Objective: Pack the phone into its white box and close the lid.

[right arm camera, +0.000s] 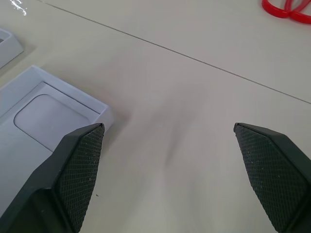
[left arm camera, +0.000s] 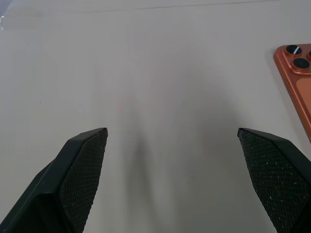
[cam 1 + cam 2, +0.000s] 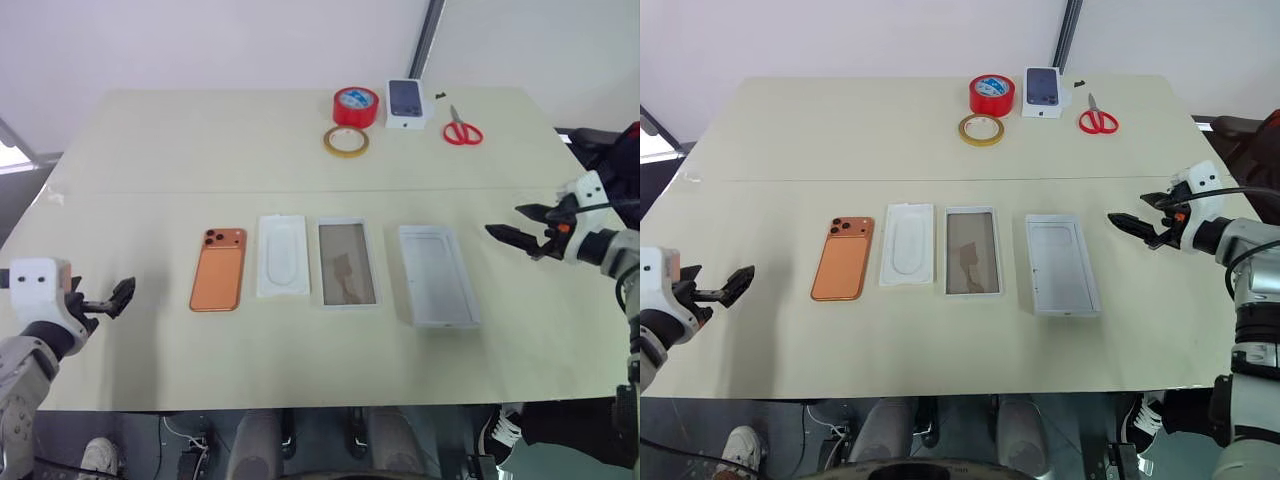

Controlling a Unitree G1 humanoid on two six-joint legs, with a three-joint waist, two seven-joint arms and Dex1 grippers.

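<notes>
Phone (image 3: 219, 269) lying camera-up at the row's left end, then insert (image 3: 282, 255), box (image 3: 347, 262) and lid (image 3: 438, 276), all on the table (image 3: 200, 140), with left gripper (image 3: 117, 296) and right gripper (image 3: 521, 226) both spread wide, empty.

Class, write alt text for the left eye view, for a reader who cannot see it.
On a pale table lie, in a row, an orange phone face down, a white insert, an open white box and its lid. The open left gripper and right gripper hover at either side, holding nothing. At the far edge lie two tape rolls, a small phone carton and red scissors.
</notes>
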